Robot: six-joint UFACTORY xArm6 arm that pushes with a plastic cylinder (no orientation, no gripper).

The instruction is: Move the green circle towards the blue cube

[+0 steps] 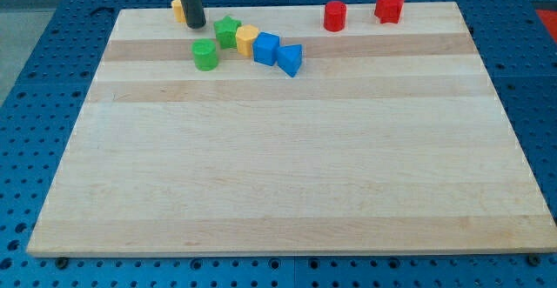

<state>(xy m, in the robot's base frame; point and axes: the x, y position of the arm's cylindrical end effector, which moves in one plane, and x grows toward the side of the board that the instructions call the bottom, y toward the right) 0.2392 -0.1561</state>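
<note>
my tip (196,24), the lower end of the straight dark rod, stands on the pale wooden board (287,175) near its top edge, toward the view's left. there are no fingers here to open, clench or grasp; the rod ends plainly, holds nothing, and whether it touches any block cannot be told for sure. just beside my tip on the view's left, partly hidden behind the rod, sits a small orange block (177,9) whose shape cannot be made out; it looks touching or nearly so. below my tip and a little to the view's right lies the green circle (204,54), a short green cylinder, near the tip but apart from it. to the view's right of my tip is a green star-shaped block (227,31), and touching it on its right a yellow block (247,40) with a rounded, faceted outline. next along that same slanting row comes the blue cube (266,48), pressed against the yellow block, and then a blue wedge-like block (290,59) just beside the cube. the green circle lies to the view's left of the blue cube, near it but separated, under the star. well apart to the right of my tip, by the board's top edge, stand a red cylinder (335,16) and a red star-like block (389,7).
</note>
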